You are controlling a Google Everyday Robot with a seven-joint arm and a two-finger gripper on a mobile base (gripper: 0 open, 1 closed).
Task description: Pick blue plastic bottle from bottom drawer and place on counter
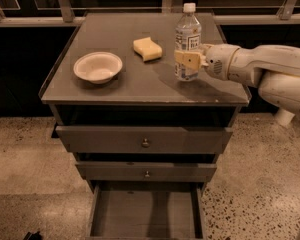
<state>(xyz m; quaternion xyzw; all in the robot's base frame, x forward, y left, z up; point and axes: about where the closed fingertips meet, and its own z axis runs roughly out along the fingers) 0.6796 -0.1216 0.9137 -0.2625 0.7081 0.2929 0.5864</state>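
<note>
Blue plastic bottle point(188, 34) stands upright on the counter point(115, 91), right half, toward the back, base on or just at the surface. The gripper point(188, 60) comes in from the right on a white arm point(260, 66) and is opening around the bottle's lower half, below the label. One yellowish finger point(186, 59) lies across the front of the bottle; the other is hidden behind it. White cap on top, bottle not tilted.

Yellow sponge point(147, 48) sits just left of the bottle, apart from it. White bowl point(97, 67) sits on the left side of the counter, well apart from both. Bottom drawer point(145, 214) is pulled open, bare floor showing. Top drawer point(105, 140) and middle drawer point(110, 171) each stick out slightly, small round knobs at centre. Speckled floor around the cabinet.
</note>
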